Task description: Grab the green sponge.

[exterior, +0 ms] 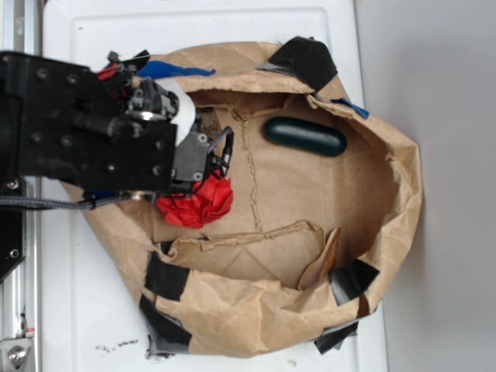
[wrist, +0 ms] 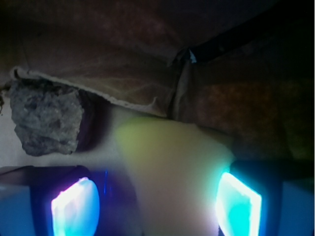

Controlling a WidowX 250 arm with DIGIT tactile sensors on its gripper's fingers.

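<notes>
In the wrist view the green sponge [wrist: 172, 162] shows as a blurred pale yellow block close up between my fingers. My gripper [wrist: 157, 206] is open around it. The right pad [wrist: 238, 206] is at the sponge's edge, and the left pad [wrist: 76, 209] stands apart from it with a dark gap between. In the exterior view my gripper [exterior: 208, 155] is low over the left inside of the brown paper bag [exterior: 387, 194], and the sponge is hidden under the arm.
A red wad of cloth [exterior: 198, 203] lies just in front of the gripper. A dark green glossy capsule [exterior: 304, 136] lies at the bag's back. A grey rough lump [wrist: 47, 118] sits at the left. Crumpled bag walls with black tape [exterior: 306, 62] ring the area.
</notes>
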